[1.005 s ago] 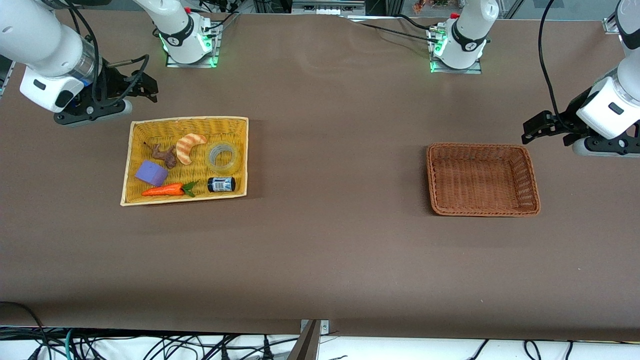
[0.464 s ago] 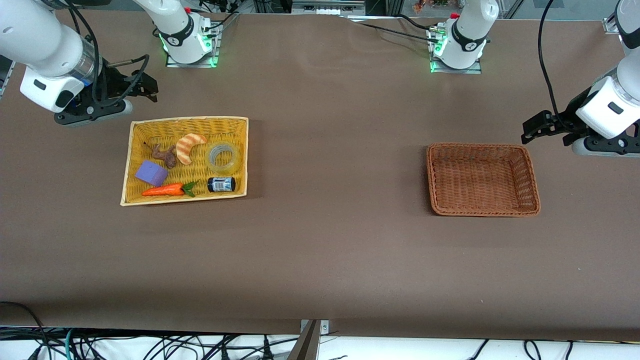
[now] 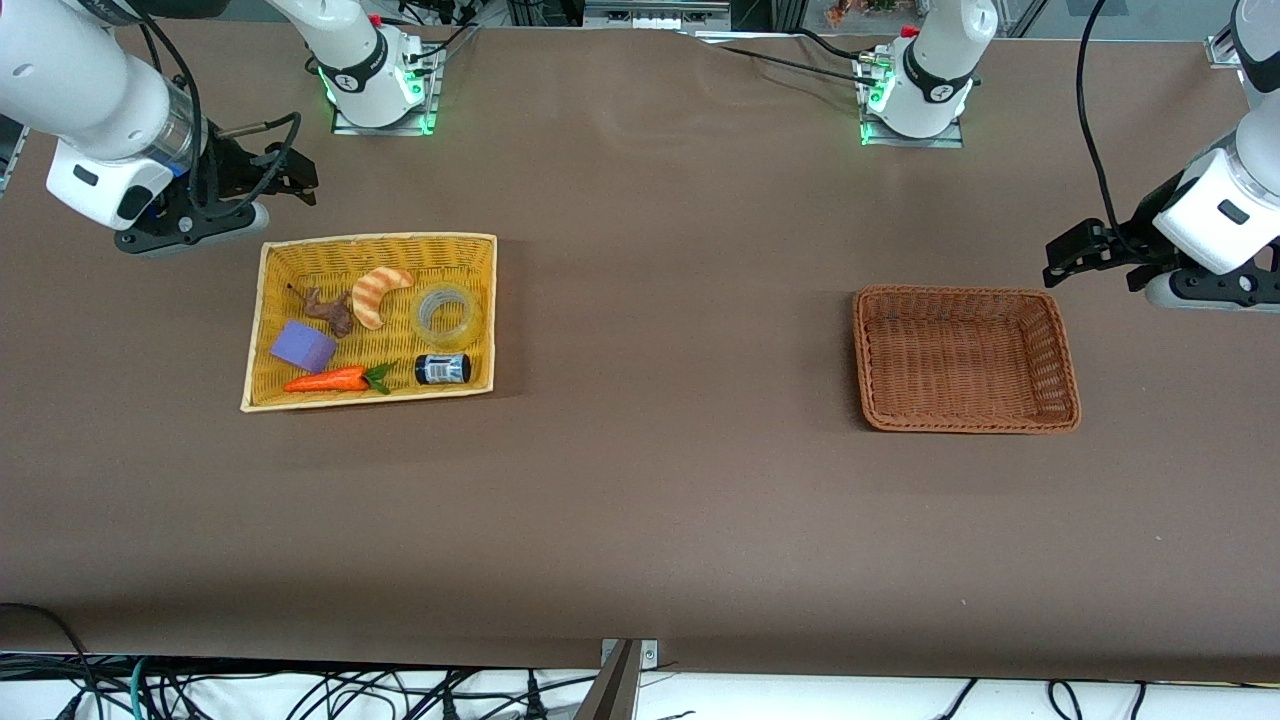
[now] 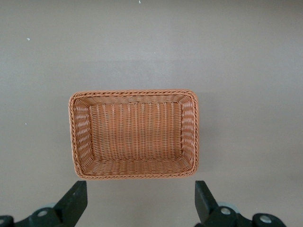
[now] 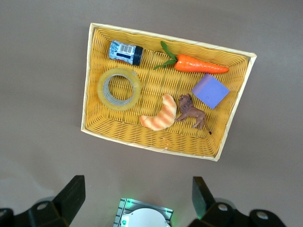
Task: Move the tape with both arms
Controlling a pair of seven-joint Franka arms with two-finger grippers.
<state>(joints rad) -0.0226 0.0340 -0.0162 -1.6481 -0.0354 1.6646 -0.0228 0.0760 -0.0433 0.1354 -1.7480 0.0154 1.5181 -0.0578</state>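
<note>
brown table spread wide under both arms. yellow basket toward the right arm's end, holding tape flat beside a striped croissant, with a black jar nearer the front camera, plus an orange carrot, purple block and small brown animal figure. right gripper up in the air, over bare table just off the yellow basket's edge, fingers spread apart, grasping nothing. brown wicker basket toward the left arm's end. left gripper over bare table beside that basket's corner, fingers parted wide, grasping nothing.
</note>
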